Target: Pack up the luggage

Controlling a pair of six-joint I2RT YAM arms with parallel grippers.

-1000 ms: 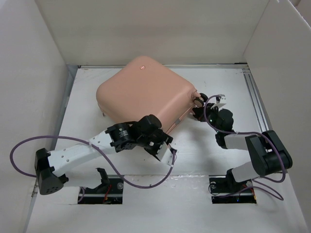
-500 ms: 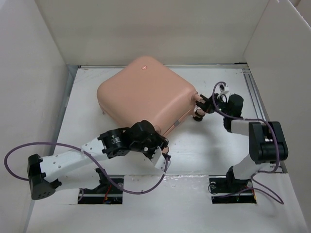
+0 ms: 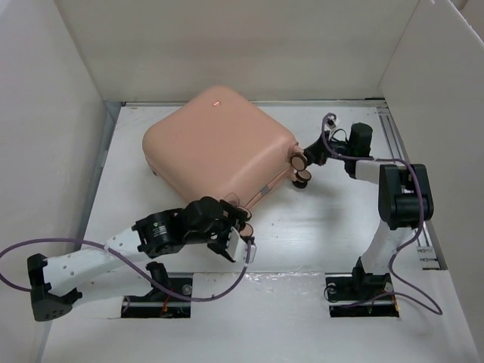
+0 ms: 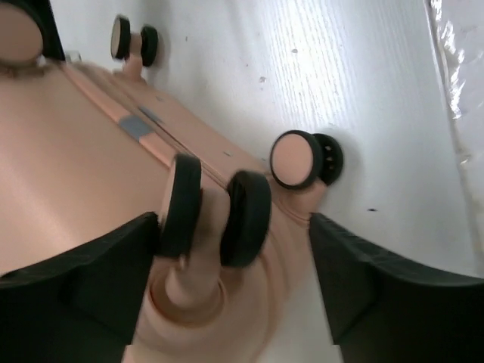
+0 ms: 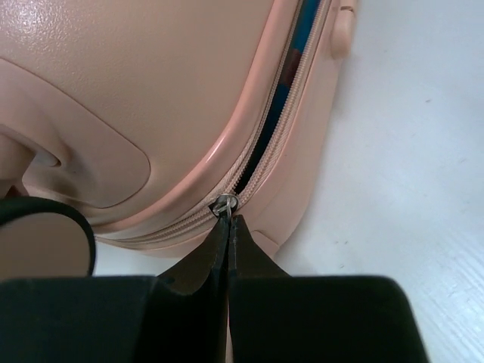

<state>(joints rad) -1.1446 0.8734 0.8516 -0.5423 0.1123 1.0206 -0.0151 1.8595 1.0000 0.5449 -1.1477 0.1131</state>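
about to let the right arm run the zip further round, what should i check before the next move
1. Right gripper pinched shut on the zipper pull: ok.
2. Zip not yet finished: not ok. An open gap runs beyond the pull, with dark and teal showing inside.
3. Nothing poking into that gap to snag: cannot tell.
4. Left gripper bracing the luggage: not ok. Its jaws stand open either side of a corner wheel, not clamped.
5. Lid sitting flush along the zipped stretch: ok in the right wrist view.
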